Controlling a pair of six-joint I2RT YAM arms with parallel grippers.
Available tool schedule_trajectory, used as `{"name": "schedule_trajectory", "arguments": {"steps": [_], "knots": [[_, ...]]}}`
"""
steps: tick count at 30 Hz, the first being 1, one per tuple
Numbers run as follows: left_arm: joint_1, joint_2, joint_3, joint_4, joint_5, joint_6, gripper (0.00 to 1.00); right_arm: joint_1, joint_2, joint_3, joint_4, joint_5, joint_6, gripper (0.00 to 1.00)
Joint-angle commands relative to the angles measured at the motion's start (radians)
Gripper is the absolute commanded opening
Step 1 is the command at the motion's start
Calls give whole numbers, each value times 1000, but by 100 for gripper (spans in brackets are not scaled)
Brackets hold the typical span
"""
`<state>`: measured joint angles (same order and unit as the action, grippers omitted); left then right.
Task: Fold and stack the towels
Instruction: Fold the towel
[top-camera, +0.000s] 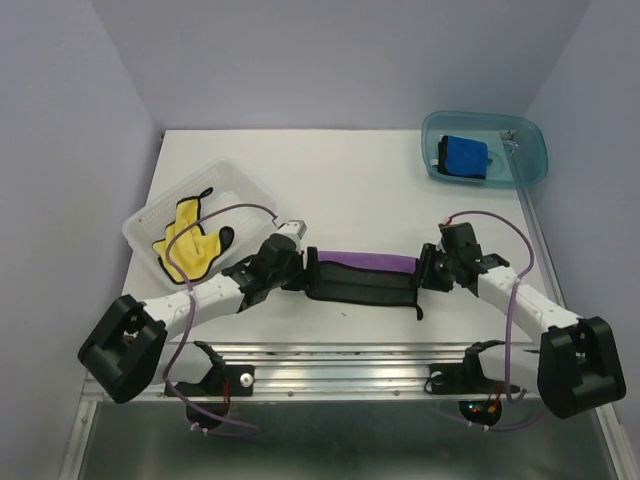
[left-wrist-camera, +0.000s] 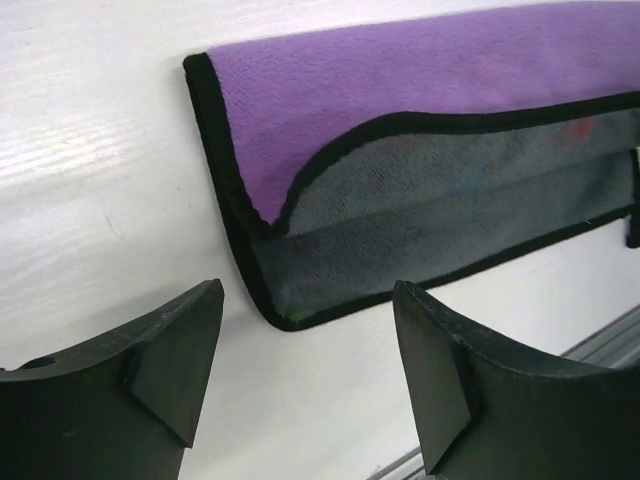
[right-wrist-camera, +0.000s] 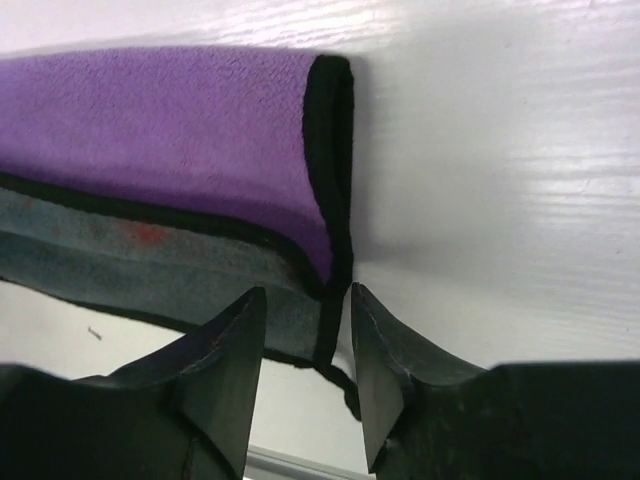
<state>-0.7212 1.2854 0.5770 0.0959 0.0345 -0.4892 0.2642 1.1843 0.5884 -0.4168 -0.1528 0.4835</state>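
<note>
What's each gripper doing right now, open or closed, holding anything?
Left gripper: open, holding nothing.
Right gripper: fingers partly open at the hem of the purple towel; whether it grips cannot be told.

A black-edged purple towel (top-camera: 362, 272) lies folded lengthwise at centre, a crumpled yellow towel (top-camera: 190, 240) at nine o'clock, a blue towel (top-camera: 464, 156) at two.

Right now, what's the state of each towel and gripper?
purple towel: on the table, partly folded, grey underside showing.
yellow towel: crumpled, unfolded, in the white basket.
blue towel: folded, in the teal bin.
left gripper: open, empty, at the purple towel's left end.
right gripper: fingers partly open around its right hem; grip unclear.
</note>
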Motion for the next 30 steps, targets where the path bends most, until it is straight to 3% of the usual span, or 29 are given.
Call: {"name": "schedule_trajectory", "arguments": {"steps": [1,2,3,5,9,10,17,30], "knots": [[-17,-118,-37,-21,-1,-60,80,6,-90,-28,-39,-77,26,49],[-15,-135,-42,-36,-4,-63,82,6,-127,-33,-42,-99,35,52],[-17,-164,-52,-38,-7,-69,85,6,-141,-39,-42,-108,38,62],[-15,-184,-51,-50,-19,-81,99,6,-172,-33,-56,-97,43,64],[-17,-182,13,-79,-25,-94,99,6,-160,28,-44,-51,35,79],[-15,-176,44,-78,-27,-89,99,6,-147,51,-30,-59,32,100],[-17,-110,155,-94,-87,-66,99,18,-8,138,145,-215,-2,100],[-14,-144,89,-140,-142,-124,99,132,233,202,242,-211,1,100]]}}
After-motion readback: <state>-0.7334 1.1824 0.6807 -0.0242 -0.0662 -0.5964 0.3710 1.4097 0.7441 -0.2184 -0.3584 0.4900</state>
